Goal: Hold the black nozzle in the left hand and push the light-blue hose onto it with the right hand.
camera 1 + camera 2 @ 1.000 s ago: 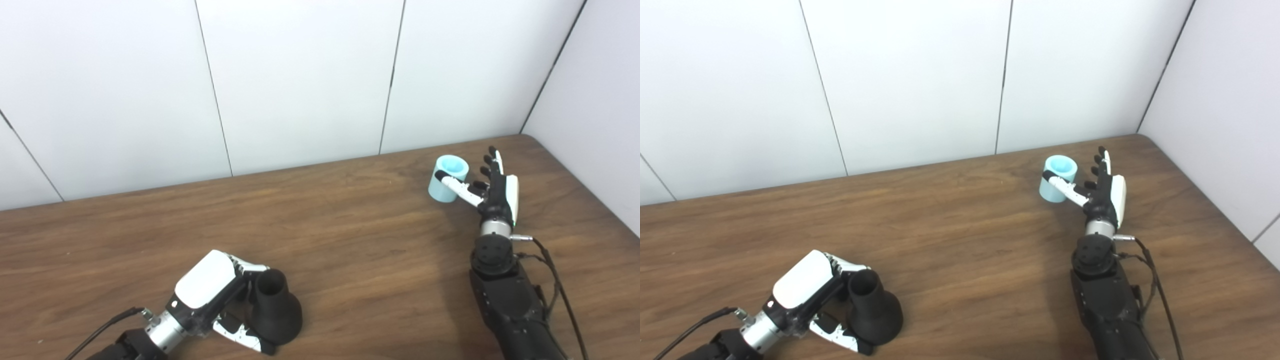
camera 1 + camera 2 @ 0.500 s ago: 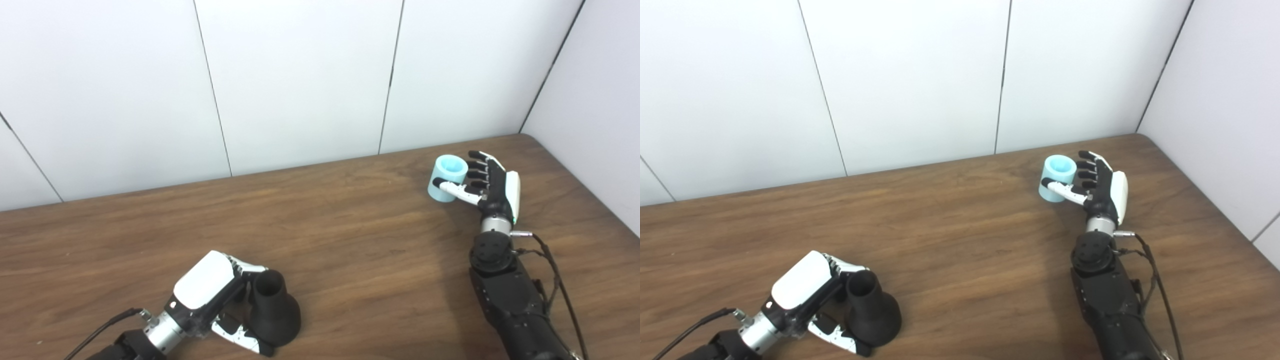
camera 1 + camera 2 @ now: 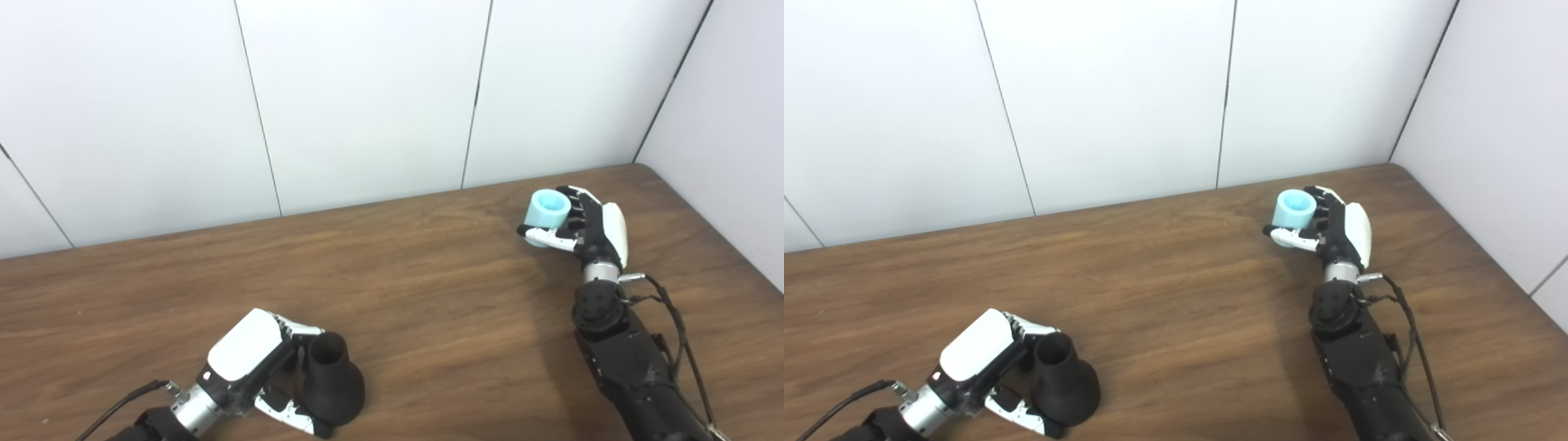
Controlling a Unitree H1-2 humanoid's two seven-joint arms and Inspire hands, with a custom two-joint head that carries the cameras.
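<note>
The right robot hand (image 3: 591,226) has now closed its fingers around the short light-blue cylindrical hose (image 3: 546,208), while the left robot hand (image 3: 257,361) grips the black flared nozzle (image 3: 329,380) on the wooden counter (image 3: 429,306).

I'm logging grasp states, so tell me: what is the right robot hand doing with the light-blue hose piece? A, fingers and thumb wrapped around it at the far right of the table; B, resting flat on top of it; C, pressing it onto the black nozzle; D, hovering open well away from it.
A: the right robot hand has its fingers curled around the light-blue hose piece, thumb across its front, far from the black nozzle.
</note>
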